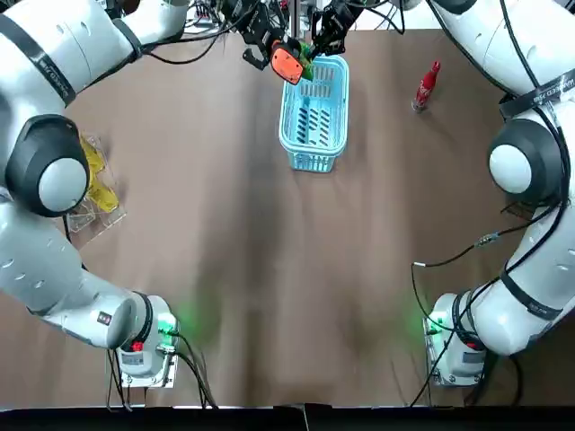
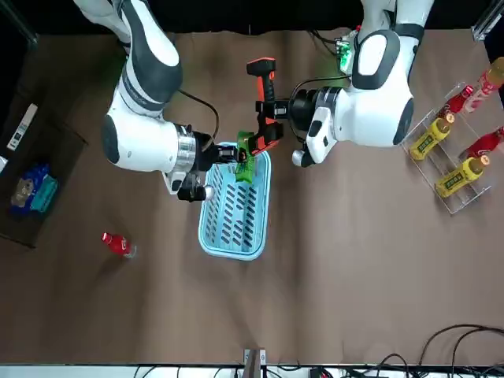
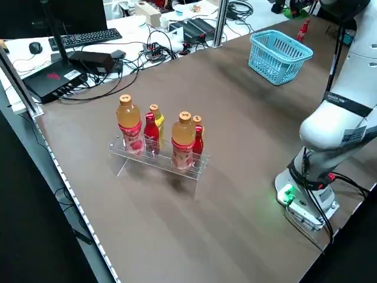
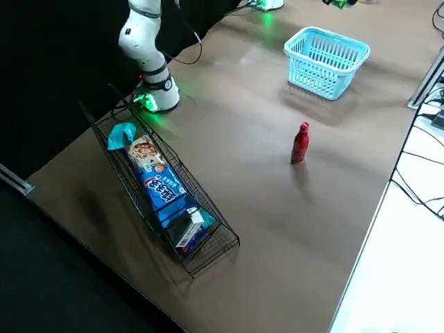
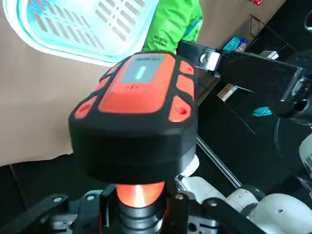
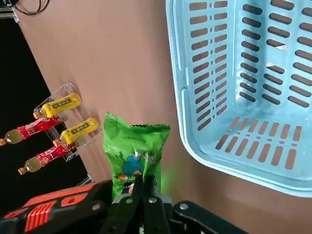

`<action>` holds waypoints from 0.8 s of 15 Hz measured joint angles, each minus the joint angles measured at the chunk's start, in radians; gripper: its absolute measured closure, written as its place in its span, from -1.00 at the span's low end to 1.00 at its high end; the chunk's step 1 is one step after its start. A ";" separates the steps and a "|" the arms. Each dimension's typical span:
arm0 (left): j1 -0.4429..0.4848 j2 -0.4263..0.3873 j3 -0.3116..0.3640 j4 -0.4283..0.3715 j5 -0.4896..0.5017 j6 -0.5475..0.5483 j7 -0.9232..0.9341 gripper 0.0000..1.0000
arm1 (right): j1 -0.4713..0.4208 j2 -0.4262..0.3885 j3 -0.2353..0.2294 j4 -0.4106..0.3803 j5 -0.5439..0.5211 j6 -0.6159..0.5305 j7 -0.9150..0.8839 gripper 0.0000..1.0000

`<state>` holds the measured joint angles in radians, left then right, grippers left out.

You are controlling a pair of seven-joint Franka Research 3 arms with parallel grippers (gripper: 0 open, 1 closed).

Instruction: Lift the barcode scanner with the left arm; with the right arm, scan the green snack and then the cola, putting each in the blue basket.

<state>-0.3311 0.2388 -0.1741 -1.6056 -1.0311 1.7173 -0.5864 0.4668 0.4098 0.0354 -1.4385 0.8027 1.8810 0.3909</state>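
The left gripper (image 2: 296, 115) was clamped round the handle of the barcode scanner (image 2: 264, 101) and held it clear of the bench (image 1: 269, 269). The scanner's orange-and-black head pointed toward the right arm. In the left wrist view the scanner (image 5: 139, 102) filled the middle of the frame, its handle gripped between the fingers (image 5: 92, 207).

The right gripper (image 6: 144, 187) was pinched shut on one edge of the green snack (image 6: 135, 148), so the packet stood out beyond its fingertips. The snack (image 2: 246, 162) hung in the air just beside the scanner's head, close to the rim at one end of the blue basket (image 2: 228, 253). Whether it was directly over the basket or just outside the rim could not be told, since the views disagreed.

The basket (image 1: 311, 162) sat on the bench between the two arms, with nothing visible inside it in the right wrist view. The cola (image 4: 300, 143) (a small red bottle) stood upright on the bench, well apart from the basket on the right arm's side. A clear rack of bottles (image 3: 159, 141) stood on the left arm's side, and a wire tray of packets (image 4: 166, 191) lay near the right arm's base.
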 joint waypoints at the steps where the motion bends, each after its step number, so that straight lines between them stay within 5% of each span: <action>1: 0.000 0.000 0.000 0.000 0.000 0.000 -0.002 0.30 | 0.000 0.000 0.000 0.000 0.000 -0.001 0.000 0.98; 7: 0.006 0.000 0.006 0.001 0.022 0.000 -0.002 0.30 | -0.001 0.000 -0.003 0.000 0.000 -0.001 0.000 0.98; 12: 0.065 -0.001 0.022 0.007 0.234 0.000 0.055 0.30 | 0.004 0.000 -0.004 0.000 -0.062 -0.003 -0.001 0.98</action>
<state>-0.2662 0.2382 -0.1524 -1.5988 -0.7976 1.7176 -0.5312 0.4705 0.4101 0.0316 -1.4386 0.7409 1.8778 0.3899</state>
